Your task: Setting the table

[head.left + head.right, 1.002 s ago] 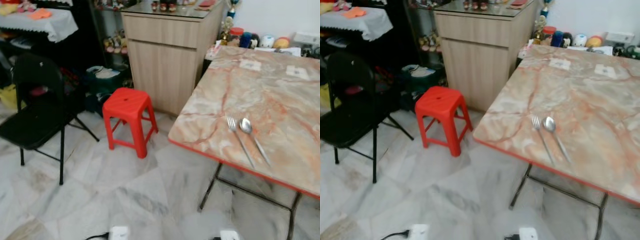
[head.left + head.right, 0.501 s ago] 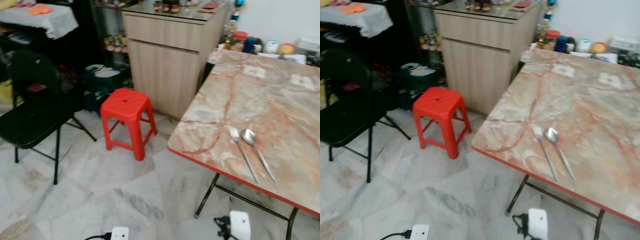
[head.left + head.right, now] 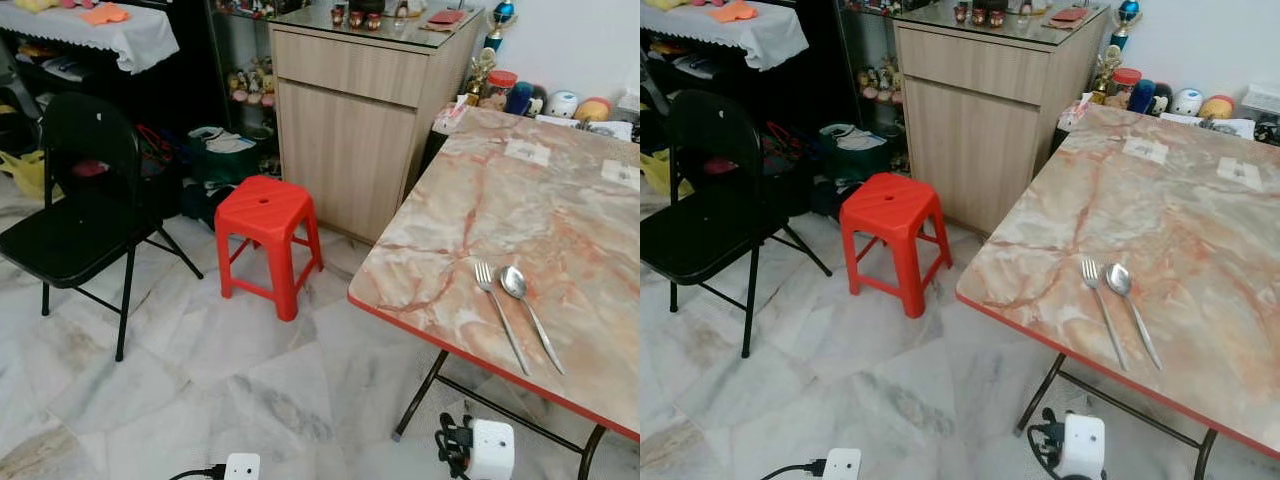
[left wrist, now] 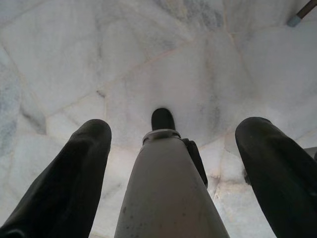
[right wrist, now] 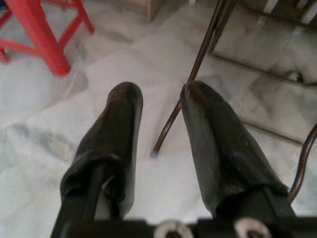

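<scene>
A marble-patterned table (image 3: 560,200) with a red edge stands at the right of a tiled room, a fork (image 3: 499,313) and a spoon (image 3: 531,315) lying side by side near its front edge, the fork to the left and the two just apart, handles toward the camera. Two pale squares (image 3: 527,151) rest farther back on the tabletop, and jars and small ornaments (image 3: 520,97) crowd its far end against the wall. A red plastic stool (image 3: 265,240) sits on the marble floor (image 3: 200,370) beside a wooden cabinet (image 3: 350,120), with a black folding chair (image 3: 75,215) farther left. White boxes with black cables show in the foreground. The left pincer (image 4: 173,163), hanging over bare floor tiles, is open, with a pale cylindrical object (image 4: 166,188) untouched between its spread black fingers (image 4: 74,173); what the object is cannot be told. The right pincer (image 5: 158,134) hangs released, its fingers parted with nothing between them, above the floor by a dark metal table leg (image 5: 193,74), the red stool's legs nearby.
</scene>
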{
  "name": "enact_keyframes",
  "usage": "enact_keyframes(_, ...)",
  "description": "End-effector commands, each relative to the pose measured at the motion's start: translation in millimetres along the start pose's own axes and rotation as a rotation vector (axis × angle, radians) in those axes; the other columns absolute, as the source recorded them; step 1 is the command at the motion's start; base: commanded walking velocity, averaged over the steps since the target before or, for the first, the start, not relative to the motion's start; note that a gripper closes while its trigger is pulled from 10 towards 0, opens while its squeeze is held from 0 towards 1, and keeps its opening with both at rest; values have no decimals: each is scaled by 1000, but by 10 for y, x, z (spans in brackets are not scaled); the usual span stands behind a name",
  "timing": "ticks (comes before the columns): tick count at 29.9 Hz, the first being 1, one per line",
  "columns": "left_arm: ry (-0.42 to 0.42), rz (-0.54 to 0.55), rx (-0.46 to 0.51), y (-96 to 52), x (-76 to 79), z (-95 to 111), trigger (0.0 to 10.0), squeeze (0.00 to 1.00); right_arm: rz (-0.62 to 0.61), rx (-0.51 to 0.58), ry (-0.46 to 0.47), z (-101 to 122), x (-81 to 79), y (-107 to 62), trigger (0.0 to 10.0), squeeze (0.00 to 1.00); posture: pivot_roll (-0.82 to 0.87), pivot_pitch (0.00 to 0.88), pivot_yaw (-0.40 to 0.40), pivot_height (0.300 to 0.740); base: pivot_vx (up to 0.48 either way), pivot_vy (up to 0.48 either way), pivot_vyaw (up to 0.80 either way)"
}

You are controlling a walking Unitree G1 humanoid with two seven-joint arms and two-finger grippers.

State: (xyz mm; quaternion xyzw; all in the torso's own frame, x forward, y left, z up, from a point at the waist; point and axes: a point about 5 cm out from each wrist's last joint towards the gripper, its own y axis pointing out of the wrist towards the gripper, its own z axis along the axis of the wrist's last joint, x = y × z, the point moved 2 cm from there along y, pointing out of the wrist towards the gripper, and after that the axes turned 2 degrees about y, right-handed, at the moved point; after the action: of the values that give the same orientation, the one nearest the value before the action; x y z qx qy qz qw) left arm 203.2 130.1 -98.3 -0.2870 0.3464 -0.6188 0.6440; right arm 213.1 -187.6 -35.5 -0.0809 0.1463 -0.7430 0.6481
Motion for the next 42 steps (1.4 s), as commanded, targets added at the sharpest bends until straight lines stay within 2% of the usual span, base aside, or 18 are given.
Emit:
enact_keyframes(1, 22, -12, -20, -12, 2, -80, 10000, 0, 0, 24, 8, 65, 4, -46, 10000, 0, 15, 41, -38, 740, 0, 0, 0)
enact_keyframes(6, 20, -11, -19, -12, -9, -83, 10000, 0, -2, 64, 9, 166, 37, -231, 10000, 0, 10, 21, -37, 740, 0, 0, 0)
enact_keyframes(9, 15, -6, -19, -12, -24, -90, 10000, 0, -25, 128, 0, 359, 83, -214, 10000, 0, 4, 11, -35, 740, 0, 0, 0)
enact_keyframes(10, 14, -5, -19, -13, -28, -94, 10000, 0, -33, 155, -3, 461, 98, -168, 10000, 0, 1, 9, -35, 740, 0, 0, 0)
enact_keyframes(12, 14, -4, -20, -13, -28, -97, 10000, 0, -41, 167, -5, 512, 109, -139, 10000, 0, -4, 2, -31, 740, 0, 0, 0)
enact_keyframes(15, 15, -11, -19, -15, -21, -102, 10000, 0, -71, 275, 13, 989, 126, 130, 10000, 0, -9, 0, -28, 740, 0, 0, 0)
enact_keyframes(16, 15, -11, -19, -15, -21, -102, 10000, 0, -71, 275, 13, 989, 126, 130, 10000, 0, -9, 0, -28, 740, 0, 0, 0)
enact_keyframes(18, 3, -20, -12, -16, -16, -98, 10000, 0, -72, 322, 30, 1234, 67, 292, 10000, 0, -12, 0, -26, 740, 0, 0, 0)
enact_keyframes(19, 3, -20, -12, -16, -16, -98, 10000, 0, -72, 322, 30, 1234, 67, 292, 10000, 0, -12, 0, -26, 740, 0, 0, 0)
enact_keyframes(21, -9, -25, -7, -20, -21, -109, 10000, 0, -49, 343, 45, 1375, -28, 388, 10000, 0, -9, 0, -23, 740, 0, 0, 0)
enact_keyframes(26, -14, -20, -11, -24, -31, -133, 10000, 0, -36, 348, 59, 1428, -91, 412, 10000, 0, -4, 0, -25, 740, 0, 0, 0)
enact_keyframes(34, -18, -18, -9, -22, -32, -123, 10000, 0, -78, 305, 107, 1394, -77, 426, 10000, 0, -7, 17, -21, 740, 224, 0, -192)
enact_keyframes(37, -20, -16, -8, -21, -38, -120, 10000, 0, -73, 316, 77, 1415, -80, 431, 10000, 0, -2, 32, -25, 740, 257, 0, -706)
enact_keyframes(42, -22, -14, -5, -20, -47, -115, 10000, 0, -85, 307, 83, 1430, -77, 457, 10000, 0, 2, 51, -23, 740, 259, 0, -104)
